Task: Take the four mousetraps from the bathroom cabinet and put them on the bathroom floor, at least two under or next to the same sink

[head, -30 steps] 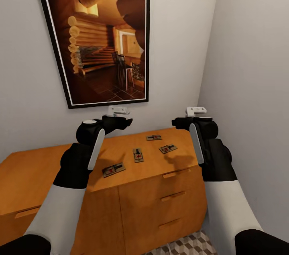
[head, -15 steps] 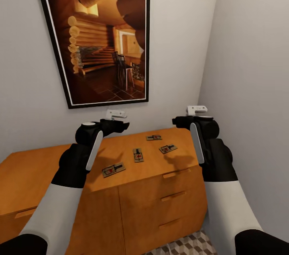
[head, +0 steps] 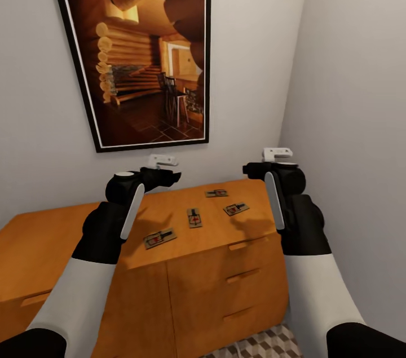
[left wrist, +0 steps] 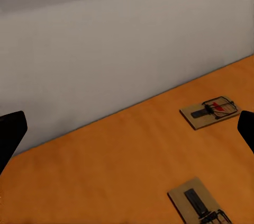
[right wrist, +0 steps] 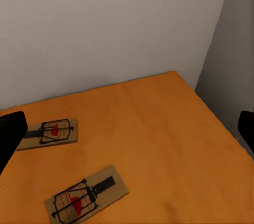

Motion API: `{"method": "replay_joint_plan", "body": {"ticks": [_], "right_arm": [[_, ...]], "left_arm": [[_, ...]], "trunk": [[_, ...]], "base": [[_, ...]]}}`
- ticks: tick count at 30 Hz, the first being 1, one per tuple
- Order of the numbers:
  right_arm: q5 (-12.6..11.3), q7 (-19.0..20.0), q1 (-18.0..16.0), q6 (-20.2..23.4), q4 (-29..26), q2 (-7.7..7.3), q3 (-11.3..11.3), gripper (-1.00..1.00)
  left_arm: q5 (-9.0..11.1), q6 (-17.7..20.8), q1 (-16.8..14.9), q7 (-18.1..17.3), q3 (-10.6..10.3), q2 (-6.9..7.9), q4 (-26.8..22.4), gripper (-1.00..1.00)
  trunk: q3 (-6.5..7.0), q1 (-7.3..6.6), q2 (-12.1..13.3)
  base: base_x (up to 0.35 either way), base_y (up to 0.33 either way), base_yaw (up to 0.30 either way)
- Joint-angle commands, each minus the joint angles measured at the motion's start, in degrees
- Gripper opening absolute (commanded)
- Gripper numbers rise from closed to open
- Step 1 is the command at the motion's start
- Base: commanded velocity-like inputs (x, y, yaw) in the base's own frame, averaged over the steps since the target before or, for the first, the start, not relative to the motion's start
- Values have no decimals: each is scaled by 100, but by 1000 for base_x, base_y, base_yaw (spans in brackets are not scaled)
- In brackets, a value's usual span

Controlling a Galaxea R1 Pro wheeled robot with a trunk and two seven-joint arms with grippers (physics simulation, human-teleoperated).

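Both arms have crept only slightly over the past second, the left gripper (head: 162, 169) easing a touch to the left while the right gripper (head: 265, 165) holds almost level above the cabinet (head: 225, 268). Four mousetraps (head: 194, 217) lie flat and untouched on its orange-brown top, spread between the two arms beneath a framed picture (head: 141, 48) of a log cabin interior. Each wrist view shows dark fingertips at opposite edges, so both sets of jaws stand wide apart and empty. Collection has not begun; this looks like the approach to a first pick. Next, one arm must drop onto a trap, likely the right onto the nearest one (right wrist: 87, 195), and close across its thin base. A strip of patterned bathroom floor (head: 265, 344) shows below.
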Motion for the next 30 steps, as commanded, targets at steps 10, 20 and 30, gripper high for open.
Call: {"method": "replay_joint_plan", "body": {"ticks": [10,20,30], "right_arm": [[-21,-90,-5,28,9,66,-4,100],[-37,-100,-5,28,12,75,-11,100],[-76,-101,-5,28,39,73,-15,100]], "left_arm": [[5,29,-5,-10,3,-1,-22,100],[14,24,-5,-12,2,-1,-14,100],[33,14,-5,-10,3,-8,3,100]], "trunk": [[-7,0,-4],[-7,0,-4],[-7,0,-4]], "base": [[0,0,192],[0,0,274],[0,0,89]]}}
